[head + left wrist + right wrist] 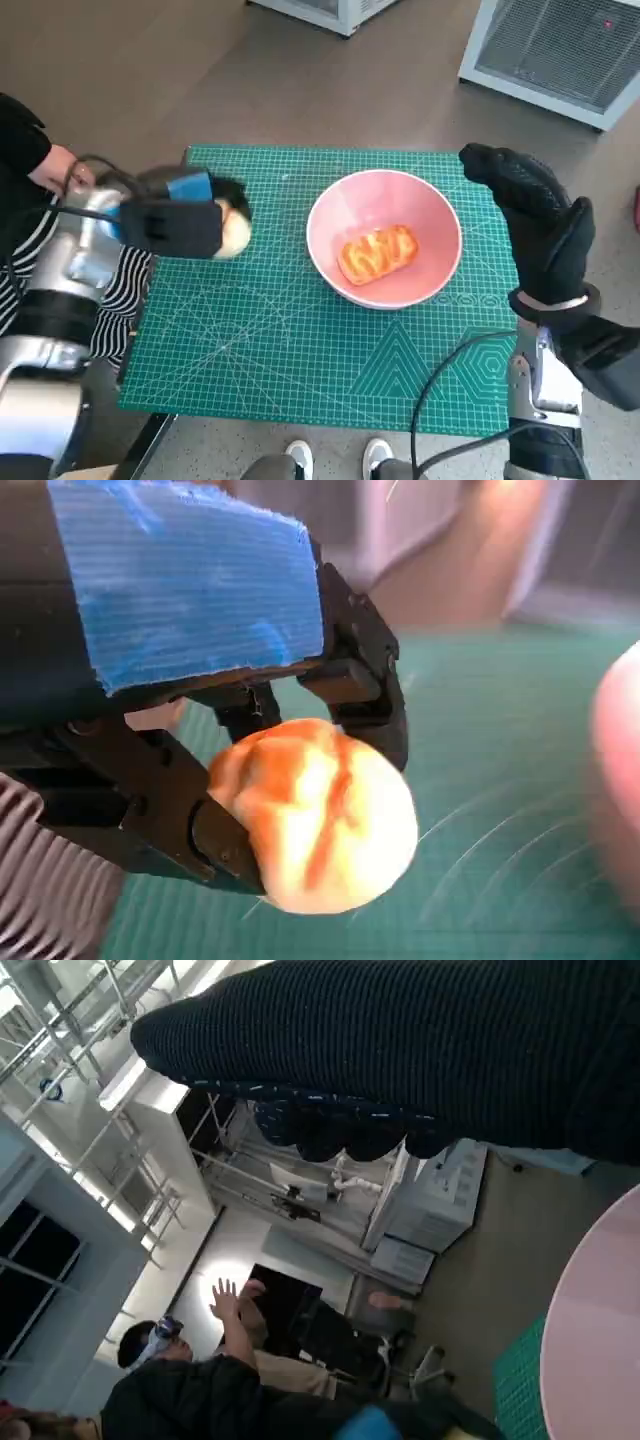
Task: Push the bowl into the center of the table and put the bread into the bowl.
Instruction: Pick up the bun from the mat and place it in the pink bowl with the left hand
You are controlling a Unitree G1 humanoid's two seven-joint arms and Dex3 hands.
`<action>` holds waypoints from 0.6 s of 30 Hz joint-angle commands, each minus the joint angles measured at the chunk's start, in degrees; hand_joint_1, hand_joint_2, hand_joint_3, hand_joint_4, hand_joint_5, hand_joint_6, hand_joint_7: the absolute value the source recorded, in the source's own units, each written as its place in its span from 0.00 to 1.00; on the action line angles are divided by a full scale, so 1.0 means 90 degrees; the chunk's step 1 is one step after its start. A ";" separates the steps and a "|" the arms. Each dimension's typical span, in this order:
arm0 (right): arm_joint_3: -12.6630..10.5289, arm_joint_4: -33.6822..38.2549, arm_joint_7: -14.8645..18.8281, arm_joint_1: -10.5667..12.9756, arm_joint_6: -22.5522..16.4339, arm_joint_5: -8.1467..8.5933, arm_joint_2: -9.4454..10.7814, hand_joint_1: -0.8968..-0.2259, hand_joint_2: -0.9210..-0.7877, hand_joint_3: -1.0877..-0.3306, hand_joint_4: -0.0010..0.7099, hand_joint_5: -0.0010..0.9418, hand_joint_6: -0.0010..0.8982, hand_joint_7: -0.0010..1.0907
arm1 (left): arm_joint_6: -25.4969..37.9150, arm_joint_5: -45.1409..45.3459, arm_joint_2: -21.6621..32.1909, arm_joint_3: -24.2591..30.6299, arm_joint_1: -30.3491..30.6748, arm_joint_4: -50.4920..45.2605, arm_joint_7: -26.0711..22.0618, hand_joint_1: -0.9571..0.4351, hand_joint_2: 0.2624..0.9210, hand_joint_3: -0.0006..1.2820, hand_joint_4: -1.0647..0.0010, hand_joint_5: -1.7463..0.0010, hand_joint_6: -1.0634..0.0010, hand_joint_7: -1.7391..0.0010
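While the left hand [185, 225] is gripping a pale bread roll [320, 815] between its black fingers [370, 695], the pink bowl [385, 205] is sitting well off to that hand's right on the green mat [260, 340], holding a glazed pastry [377, 254]. To the right of the bowl, the gloved right hand [540, 225] is hovering with fingers extended, holding nothing.

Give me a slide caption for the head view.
Left hand holds a bread roll beside the pink bowl, which already contains a pastry.
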 commanded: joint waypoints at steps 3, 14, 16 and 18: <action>0.0013 0.0087 0.0034 0.0065 0.0054 0.0053 0.0045 0.30 0.00 0.56 0.27 0.00 0.12 0.37 | 0.0180 -0.0453 -0.0092 0.0342 -0.0348 -0.0954 -0.0245 0.69 0.98 0.03 0.32 0.35 0.36 0.36; 0.0019 0.0072 0.0031 0.0088 0.0083 0.0063 0.0065 0.30 0.00 0.56 0.26 0.00 0.11 0.37 | 0.0528 -0.0379 -0.0868 0.0080 -0.1133 -0.1494 -0.0225 0.69 0.99 0.03 0.32 0.36 0.38 0.34; 0.0016 0.0069 0.0031 0.0093 0.0088 0.0068 0.0065 0.30 0.00 0.56 0.26 0.00 0.11 0.37 | 0.0528 -0.0345 -0.1044 -0.0011 -0.1250 -0.1427 -0.0198 0.69 1.00 0.04 0.34 0.36 0.38 0.33; 0.0015 0.0053 0.0023 0.0102 0.0097 0.0067 0.0065 0.30 0.00 0.56 0.26 0.00 0.11 0.37 | 0.0490 -0.0294 -0.1242 -0.0123 -0.1392 -0.1236 -0.0150 0.69 1.00 0.04 0.35 0.36 0.38 0.32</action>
